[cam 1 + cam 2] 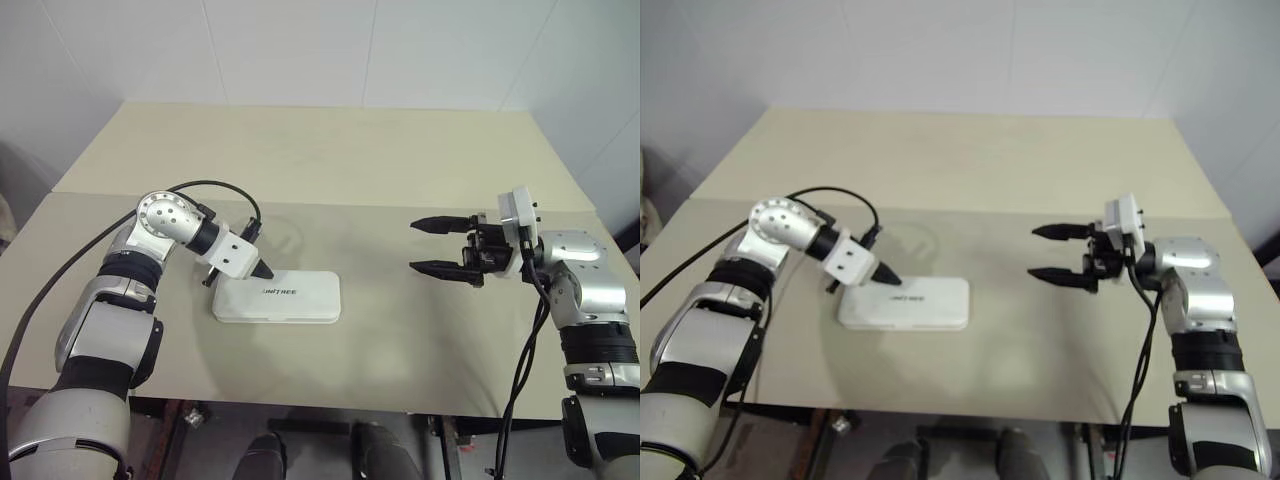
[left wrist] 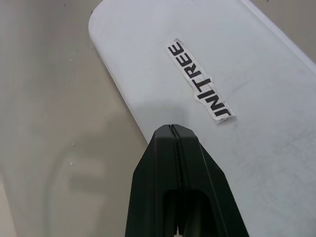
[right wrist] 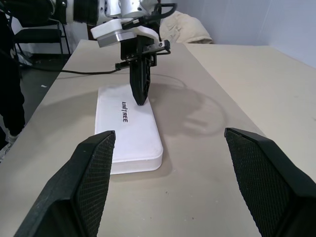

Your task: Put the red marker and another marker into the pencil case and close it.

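Note:
The pencil case [image 1: 290, 297] lies flat and closed on the beige table, a white case with dark logo text [image 2: 200, 81] on its lid. My left gripper [image 1: 266, 272] is shut with nothing between its fingers. It points down at the lid near the logo, by the case's far long edge; I cannot tell whether it touches. My right gripper [image 1: 412, 246] hangs open and level well to the right of the case, facing it, with nothing held. In the right wrist view its pads [image 3: 94, 168] frame the case [image 3: 129, 131] and the left gripper [image 3: 141, 101]. The red marker and the other marker are out of view.
The table [image 1: 400, 330] has a seam running across its middle, with bare surface between the case and my right gripper. A black cable [image 1: 215, 185] loops over my left wrist. The table's front edge runs close below the case.

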You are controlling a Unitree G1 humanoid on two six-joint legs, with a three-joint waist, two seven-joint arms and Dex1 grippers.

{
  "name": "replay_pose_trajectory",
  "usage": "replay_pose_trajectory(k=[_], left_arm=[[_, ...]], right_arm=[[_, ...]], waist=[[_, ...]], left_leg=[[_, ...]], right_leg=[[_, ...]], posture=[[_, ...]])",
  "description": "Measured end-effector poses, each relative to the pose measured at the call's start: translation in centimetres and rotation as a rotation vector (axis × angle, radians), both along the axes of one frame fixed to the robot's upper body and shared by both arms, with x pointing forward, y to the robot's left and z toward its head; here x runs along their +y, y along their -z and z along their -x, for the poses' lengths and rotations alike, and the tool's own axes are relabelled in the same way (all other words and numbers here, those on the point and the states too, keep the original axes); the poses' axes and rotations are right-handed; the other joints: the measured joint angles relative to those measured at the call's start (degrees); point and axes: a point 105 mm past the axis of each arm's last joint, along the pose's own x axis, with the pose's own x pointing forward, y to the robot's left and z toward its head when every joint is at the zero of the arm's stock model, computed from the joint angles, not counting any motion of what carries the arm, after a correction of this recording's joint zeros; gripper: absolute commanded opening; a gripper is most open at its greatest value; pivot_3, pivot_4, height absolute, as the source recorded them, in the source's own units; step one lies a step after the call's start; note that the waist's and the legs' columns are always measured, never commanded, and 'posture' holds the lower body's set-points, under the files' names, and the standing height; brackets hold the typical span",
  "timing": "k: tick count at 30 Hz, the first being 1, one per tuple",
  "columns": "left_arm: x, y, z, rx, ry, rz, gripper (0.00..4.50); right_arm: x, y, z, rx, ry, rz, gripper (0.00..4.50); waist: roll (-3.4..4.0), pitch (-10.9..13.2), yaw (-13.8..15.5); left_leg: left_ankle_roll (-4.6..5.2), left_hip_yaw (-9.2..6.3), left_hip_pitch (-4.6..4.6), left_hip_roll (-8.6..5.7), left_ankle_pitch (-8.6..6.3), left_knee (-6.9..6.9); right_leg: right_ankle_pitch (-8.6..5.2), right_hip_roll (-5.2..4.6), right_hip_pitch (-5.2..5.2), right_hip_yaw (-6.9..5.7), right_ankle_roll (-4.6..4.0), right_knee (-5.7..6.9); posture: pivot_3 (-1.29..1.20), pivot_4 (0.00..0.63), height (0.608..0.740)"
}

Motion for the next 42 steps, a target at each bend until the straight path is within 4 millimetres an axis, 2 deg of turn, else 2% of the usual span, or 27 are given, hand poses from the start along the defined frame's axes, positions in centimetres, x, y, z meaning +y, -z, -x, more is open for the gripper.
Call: replay_pose_trajectory(k=[3, 10, 17, 20, 22, 27, 32, 39, 42], left_arm=[[0.1, 0.2, -0.1, 0.000, -0.041, 0.082, 0.01], [0.9, 0.8, 0.0, 0.079, -0.205, 0.421, 0.01], [2.5, -1.2, 0.6, 0.003, -0.300, 0.723, 0.01], [3.3, -1.6, 1.5, 0.023, -0.335, 0.826, 0.56], [3.7, -1.7, 3.1, 0.083, -0.334, 0.888, 1.18], [5.0, -1.2, 6.6, 0.180, -0.349, 0.908, 2.81], [7.1, -2.6, 9.0, 0.256, -0.382, 0.952, 4.43], [9.1, -3.8, 10.6, 0.324, -0.395, 0.911, 4.47], [10.4, -4.7, 11.3, 0.398, -0.429, 0.980, 4.47]], right_arm=[[0.0, -0.2, -0.2, -0.014, 0.003, 0.003, 4.50], [-0.1, -0.2, -0.7, -0.019, 0.021, 0.004, 4.50], [0.2, -1.3, -1.6, -0.049, 0.033, -0.001, 4.50], [0.4, -1.2, -1.9, -0.045, 0.030, -0.003, 4.50], [0.2, -1.0, -2.1, -0.038, 0.035, 0.003, 4.50], [-0.3, -0.9, -2.0, -0.031, 0.037, 0.028, 4.50], [-0.7, -1.1, -2.2, -0.026, 0.051, 0.048, 4.50], [-0.8, -1.3, -2.7, -0.024, 0.059, 0.058, 4.50], [-0.7, -1.1, -3.0, -0.022, 0.061, 0.060, 4.50]], waist=[[0.02, 0.0, 0.1], [-0.03, 0.0, 0.1], [-0.01, 0.1, 0.0], [-0.01, 0.1, 0.1], [0.00, 0.1, 0.0], [0.05, 0.1, 0.0], [0.05, 0.1, -0.1], [0.05, 0.1, -0.2], [0.05, 0.1, -0.6]], left_leg=[[0.07, 0.00, 0.00, 0.00, 0.09, 0.01], [0.07, -0.01, -0.24, 0.00, 0.12, 0.02], [0.02, 0.02, -0.32, 0.02, 0.07, -0.06], [0.02, 0.02, -0.32, 0.02, 0.07, -0.04], [0.01, 0.05, -0.32, 0.02, 0.06, -0.05], [0.00, 0.06, -0.27, 0.04, 0.06, -0.06], [0.00, 0.11, -0.20, 0.05, 0.06, -0.05], [-0.01, 0.14, -0.19, 0.07, 0.05, -0.14], [-0.02, 0.16, -0.19, 0.08, 0.01, -0.16]], right_leg=[[0.02, 0.01, 0.00, 0.01, -0.02, -0.01], [0.20, 0.00, -0.25, 0.03, 0.01, 0.04], [0.18, -0.01, -0.36, 0.06, 0.01, -0.04], [0.18, -0.02, -0.35, 0.07, 0.01, -0.04], [0.18, -0.02, -0.35, 0.11, 0.01, -0.03], [0.16, 0.00, -0.34, 0.13, -0.03, -0.03], [0.11, 0.00, -0.27, 0.13, -0.13, -0.07], [0.06, 0.01, -0.29, 0.14, -0.21, -0.12], [0.05, 0.00, -0.31, 0.14, -0.20, -0.12]], posture=[[0.00, 0.150, 0.740], [0.00, 0.150, 0.740], [0.00, 0.150, 0.740], [0.00, 0.150, 0.740], [0.00, 0.150, 0.740], [0.00, 0.150, 0.740], [0.00, 0.150, 0.740], [0.00, 0.150, 0.740], [0.00, 0.150, 0.740]])
